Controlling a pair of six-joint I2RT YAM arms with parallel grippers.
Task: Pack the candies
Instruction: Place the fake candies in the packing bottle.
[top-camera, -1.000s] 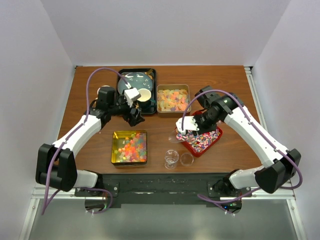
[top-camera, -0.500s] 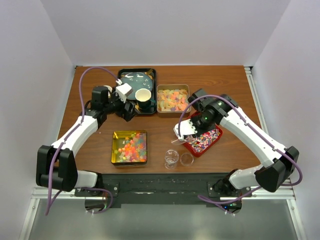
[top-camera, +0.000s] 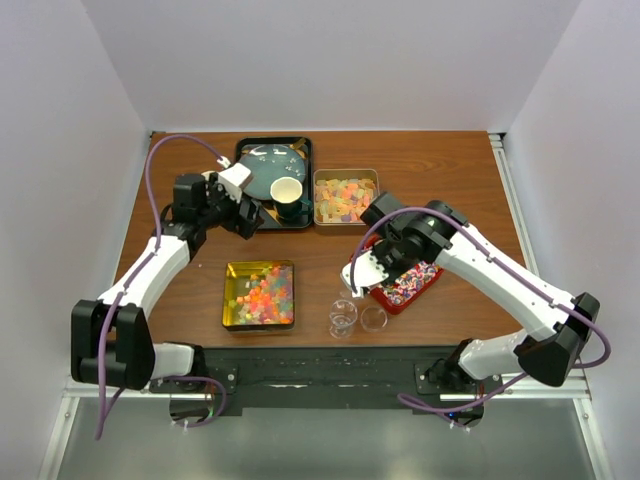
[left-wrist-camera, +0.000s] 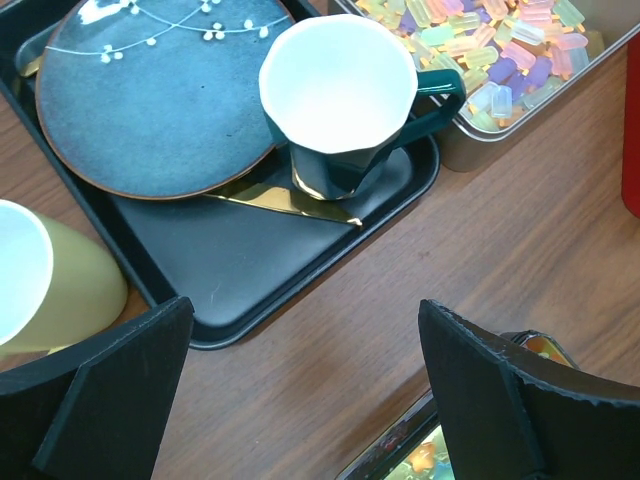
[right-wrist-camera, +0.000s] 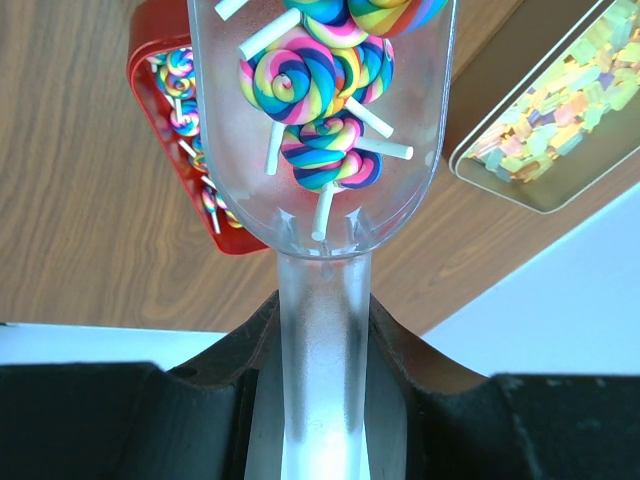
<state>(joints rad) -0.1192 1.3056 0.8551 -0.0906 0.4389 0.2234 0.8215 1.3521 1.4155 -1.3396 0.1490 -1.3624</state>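
Over the near middle of the bench (top-camera: 310, 250), my right gripper (top-camera: 357, 272) is clenched on the handle of a clear scoop (right-wrist-camera: 222, 150); the overhead view barely shows that scoop, but the right wrist view shows it plainly, with several striped swirl candies (right-wrist-camera: 305, 75) lying in its bowl. From above I see the gripper beside the red tray (top-camera: 425, 290) and just behind two small clear cups (top-camera: 343, 318) (top-camera: 374, 318), which the wrist view does not show; the wrist view instead shows more swirl candies in the tray's corner (right-wrist-camera: 150, 70) and the pastel candies (right-wrist-camera: 560, 90) in a silver tin (right-wrist-camera: 520, 190).

My left gripper (top-camera: 248, 215) is released, jaws wide, hovering at the near edge of a black tray (left-wrist-camera: 250, 290); its wrist view shows detail the overhead misses: a dark green cup (left-wrist-camera: 340, 100) with a white inside, a gold piece of cutlery (left-wrist-camera: 290, 205) under it, a blue plate (left-wrist-camera: 160, 100), and a yellow cup (left-wrist-camera: 40, 280) off the tray. Only the overhead shows the bright candies (top-camera: 262, 295) in full, in a gold tin (top-camera: 228, 296).
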